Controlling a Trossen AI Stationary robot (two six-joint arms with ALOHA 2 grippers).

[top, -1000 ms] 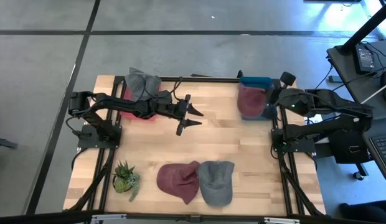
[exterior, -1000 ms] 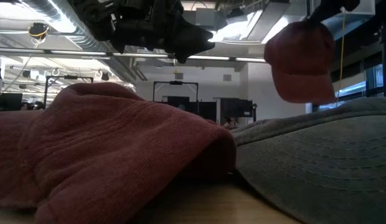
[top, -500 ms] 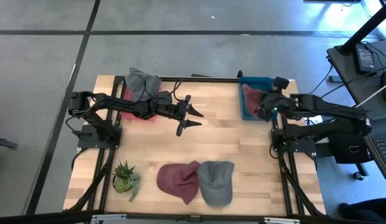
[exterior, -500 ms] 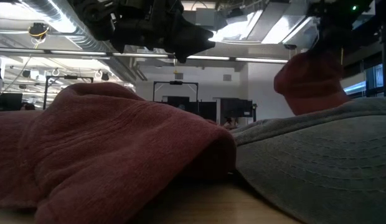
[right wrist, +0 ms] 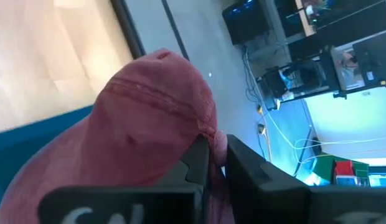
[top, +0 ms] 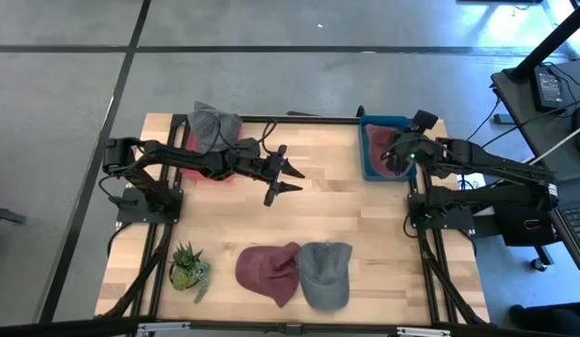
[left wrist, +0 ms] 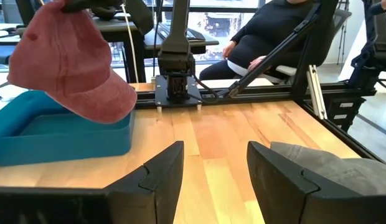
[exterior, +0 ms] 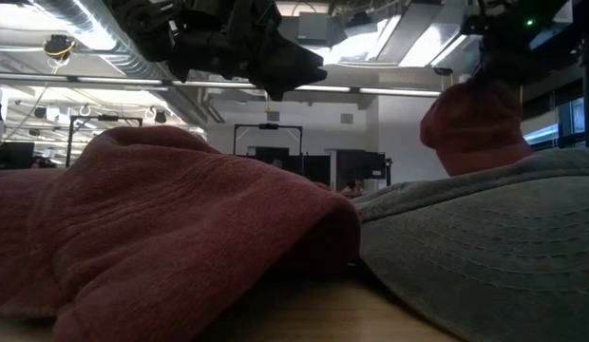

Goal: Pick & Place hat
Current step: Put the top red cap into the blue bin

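Observation:
A dark red hat (left wrist: 68, 62) hangs from my right gripper (top: 396, 154) over the blue bin (top: 372, 171) at the table's far right; the low view shows this hat (exterior: 473, 119) up high. My left gripper (top: 282, 174) hovers open over the table's middle, touching nothing, its fingers (left wrist: 162, 171) apart in its wrist view. A second red hat (top: 268, 271) and a grey hat (top: 326, 274) lie flat side by side at the near edge. Another grey hat (top: 215, 129) rests on the red bin (top: 201, 172) at far left. My right gripper (right wrist: 211, 146) is shut on the red hat, pinching a bunched bit of cloth at the crown's edge (right wrist: 204, 127) between its two fingers. It comes from the right, tilted partly down. The hat hangs below the fingers, crown outward, over the blue bin (left wrist: 56, 134). Whether its lower edge (left wrist: 112, 112) touches the bin, I cannot tell.
A small potted plant (top: 188, 268) stands at the near left corner. Bare wood lies between the two bins and the near hats. A seated person (left wrist: 274, 31) shows beyond the table's right side, next to the right arm's base (left wrist: 175, 74).
My right gripper has carried the red hat a little way down, and the hat still hangs high over the blue bin. The hat has swung in under the gripper. The left arm has kept still.

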